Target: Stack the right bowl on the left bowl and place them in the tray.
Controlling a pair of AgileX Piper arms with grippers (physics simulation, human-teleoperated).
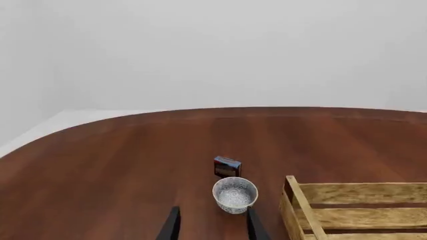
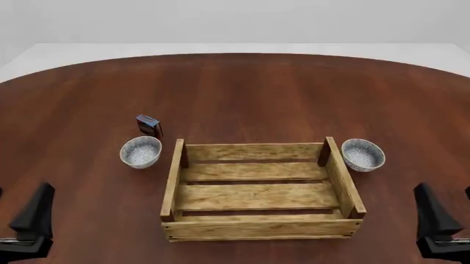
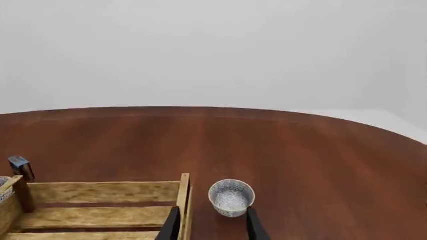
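Observation:
The left bowl, white with blue speckles, stands upright on the table just left of the tray. A matching right bowl stands just off the tray's far right corner. The tray is a light wooden slatted crate with nothing in it. My left gripper is open near the table's front left, well short of the left bowl. My right gripper is open at the front right, short of the right bowl. Each wrist view shows its bowl ahead of the two spread fingers.
A small red-blue box stands just behind the left bowl, and shows again as the box in the left wrist view. The tray wall lies close beside the left bowl, and the tray post close beside the right bowl. The dark wooden table stretches beyond.

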